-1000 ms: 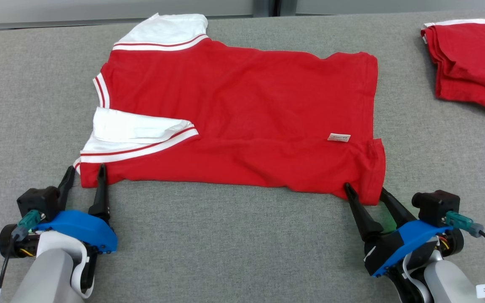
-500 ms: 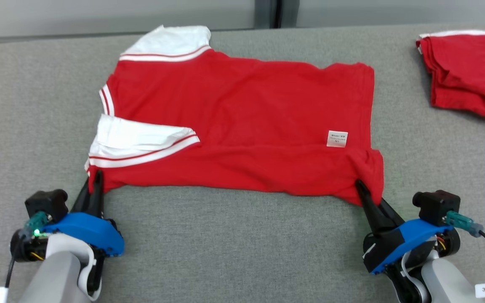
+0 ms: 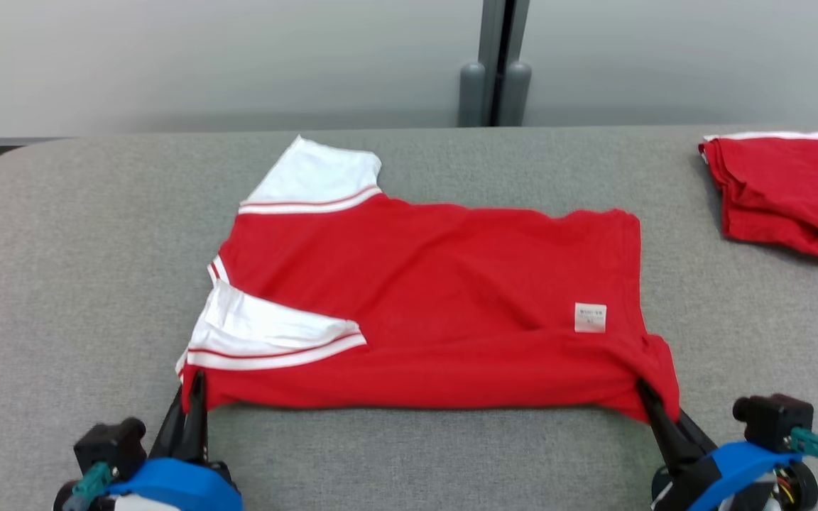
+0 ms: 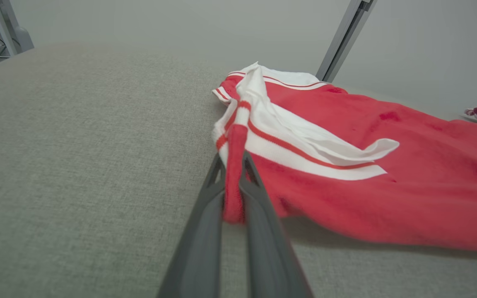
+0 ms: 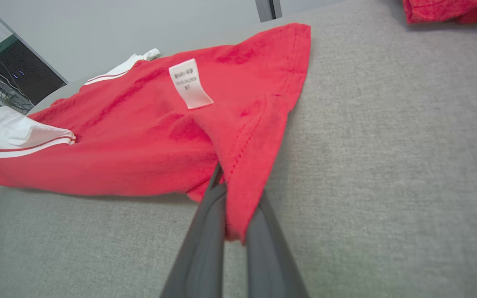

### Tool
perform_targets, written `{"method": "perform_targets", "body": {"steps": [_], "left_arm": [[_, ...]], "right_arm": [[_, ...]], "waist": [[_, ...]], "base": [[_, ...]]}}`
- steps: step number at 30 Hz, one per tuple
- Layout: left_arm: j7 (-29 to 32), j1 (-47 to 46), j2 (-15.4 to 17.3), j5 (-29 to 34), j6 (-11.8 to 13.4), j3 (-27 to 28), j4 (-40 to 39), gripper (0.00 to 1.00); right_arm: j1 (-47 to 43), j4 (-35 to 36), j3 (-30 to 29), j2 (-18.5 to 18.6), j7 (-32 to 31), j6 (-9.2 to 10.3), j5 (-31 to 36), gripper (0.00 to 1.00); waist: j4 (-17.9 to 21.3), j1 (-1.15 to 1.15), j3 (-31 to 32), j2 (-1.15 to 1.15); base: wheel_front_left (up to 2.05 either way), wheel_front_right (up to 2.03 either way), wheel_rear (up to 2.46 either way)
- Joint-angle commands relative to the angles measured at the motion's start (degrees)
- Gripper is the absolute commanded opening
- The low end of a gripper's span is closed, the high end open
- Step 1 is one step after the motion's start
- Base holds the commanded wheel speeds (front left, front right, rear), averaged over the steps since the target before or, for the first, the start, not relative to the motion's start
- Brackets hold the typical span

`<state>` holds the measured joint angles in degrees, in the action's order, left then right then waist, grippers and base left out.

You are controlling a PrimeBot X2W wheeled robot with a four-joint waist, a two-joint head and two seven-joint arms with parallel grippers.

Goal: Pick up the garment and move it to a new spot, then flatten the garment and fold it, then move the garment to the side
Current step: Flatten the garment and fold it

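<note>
The garment point(image 3: 437, 298) is a red T-shirt with white, red-striped sleeves, spread sideways on the grey table with a white label near its hem. My left gripper point(image 3: 194, 387) is shut on the near shoulder corner by the folded white sleeve; the left wrist view shows the garment point(image 4: 346, 165) with a red fold pinched between my fingers point(image 4: 205, 215). My right gripper point(image 3: 647, 397) is shut on the near hem corner, and the right wrist view shows the garment point(image 5: 147, 136) rising from that gripper point(image 5: 233, 198). The near edge hangs lifted off the table.
A second red garment point(image 3: 785, 191) lies folded at the table's back right, also seen as red cloth point(image 5: 449, 10) at the top of the right wrist view. The grey table point(image 3: 61, 284) ends at a wall with a vertical post point(image 3: 498, 71) behind.
Both grippers closed on the near corners of the garment and raised its near edge. The head camera tilted up, so the table and wall now sit lower in the picture.
</note>
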<state>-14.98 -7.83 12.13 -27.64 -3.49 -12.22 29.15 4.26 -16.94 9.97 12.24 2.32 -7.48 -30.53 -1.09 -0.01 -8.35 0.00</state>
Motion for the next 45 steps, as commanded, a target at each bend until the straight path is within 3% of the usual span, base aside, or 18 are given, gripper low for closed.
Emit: {"method": "perform_targets", "body": {"steps": [1,13,19,20,21,22,23,32,45], "left_arm": [[-0.24,1.98,0.14,0.30,0.59,-0.28,-1.81,0.00],[2.75,11.47,0.62,0.16,3.92,-1.34,-11.42,0.00],[4.33,13.91,1.21,-0.10,4.60,-1.86,-13.79,0.00],[4.51,14.11,1.32,-0.04,4.76,-1.90,-13.95,0.00],[4.56,14.21,1.39,0.07,4.94,-1.95,-13.96,0.38],[4.50,14.16,1.37,0.07,5.11,-1.92,-13.90,0.93],[4.23,13.91,1.34,0.07,5.22,-1.77,-13.80,1.00],[1.06,8.62,1.59,1.66,5.44,-0.30,-14.64,1.00],[-0.22,3.89,1.12,6.12,6.63,2.32,-18.27,1.00]], "right_arm": [[-2.57,1.41,-1.11,0.22,-0.89,-0.03,0.00,0.00],[-13.29,11.34,-5.48,-1.51,-7.39,-0.03,2.23,0.00],[-14.75,12.80,-5.98,-2.44,-10.44,-0.03,2.34,0.00],[-14.83,12.61,-6.17,-2.64,-10.88,-0.03,2.41,0.22],[-14.71,12.47,-6.34,-2.77,-11.02,-0.03,2.62,0.75],[-14.45,12.25,-6.60,-2.98,-10.96,-0.03,2.73,1.00],[-14.03,12.06,-6.71,-2.80,-10.79,-0.03,3.54,1.00],[-6.85,13.67,-8.48,-1.96,-5.29,-0.03,7.66,1.00],[-2.08,13.44,-7.28,-4.62,5.29,-0.03,11.82,1.00]], "waist": [[-0.42,0.01,0.89,0.00],[-1.67,0.01,2.66,0.00],[-1.52,0.01,2.57,0.00],[-1.49,0.01,2.58,0.00],[-1.46,0.01,2.58,0.00],[-1.43,0.01,2.56,0.00],[-1.37,0.01,2.55,0.00],[-0.13,0.01,2.37,0.00],[0.67,0.01,4.25,0.00]], "base": [[0.00,0.00,0.00],[0.00,0.00,0.00],[0.00,0.00,0.00],[0.00,0.00,0.00],[0.00,0.00,0.00],[0.00,0.00,0.00],[0.00,0.00,0.00],[0.00,0.00,0.00],[0.00,0.00,0.00]]}}
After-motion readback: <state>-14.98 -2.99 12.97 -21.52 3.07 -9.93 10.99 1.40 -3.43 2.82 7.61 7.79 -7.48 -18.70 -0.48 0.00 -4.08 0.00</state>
